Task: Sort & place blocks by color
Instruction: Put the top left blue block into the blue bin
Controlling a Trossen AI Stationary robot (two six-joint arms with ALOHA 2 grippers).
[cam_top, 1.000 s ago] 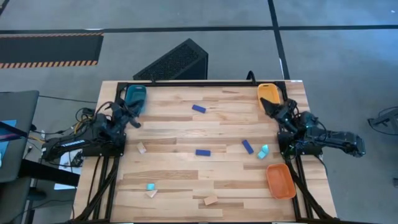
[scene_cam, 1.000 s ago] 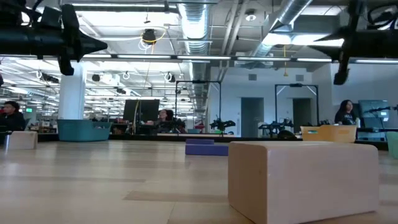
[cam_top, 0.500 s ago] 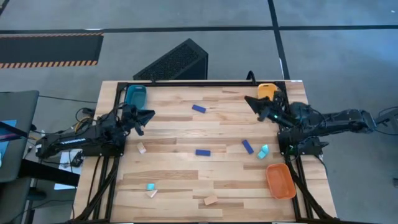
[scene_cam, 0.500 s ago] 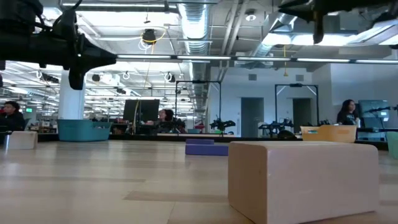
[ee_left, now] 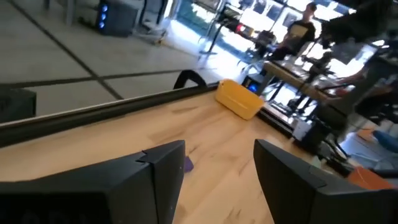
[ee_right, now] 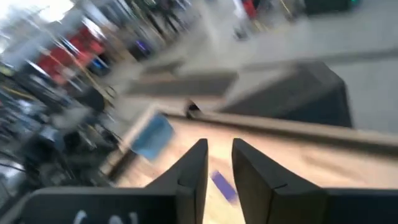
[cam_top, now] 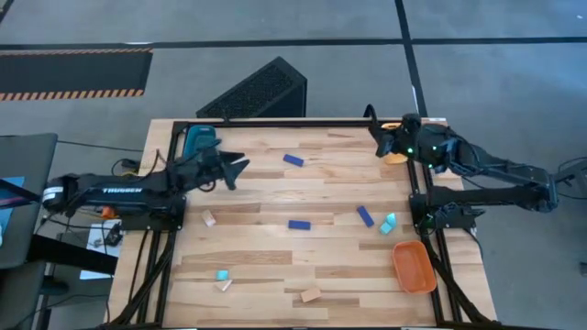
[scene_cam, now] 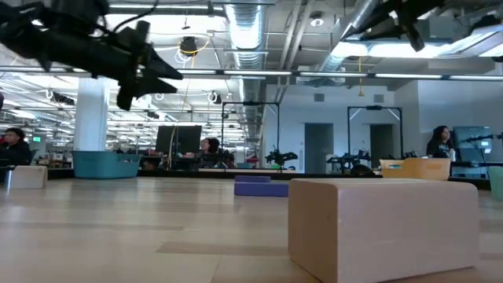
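Three dark blue blocks lie on the table: one near the back middle (cam_top: 293,159), one in the centre (cam_top: 299,224), one right of centre (cam_top: 365,215). A cyan cube (cam_top: 389,223) sits beside that last one, another (cam_top: 221,274) at the front left. Tan pieces lie at the left (cam_top: 209,218), the front left (cam_top: 224,285) and the front middle (cam_top: 310,294). My left gripper (cam_top: 238,170) hovers over the back left, open and empty (ee_left: 217,146). My right gripper (cam_top: 373,137) hangs by the back right edge, its fingers narrowly apart on nothing (ee_right: 219,146).
A blue tray (cam_top: 197,139) stands in the back left corner. A yellow tray (cam_top: 396,154) in the back right corner is partly under my right arm. An orange tray (cam_top: 413,266) sits at the front right. People stand in the room beyond the table.
My left arm has stretched rightward over the table and its fingers have spread. My right arm has swung from beside the yellow tray to the back edge, above that tray.
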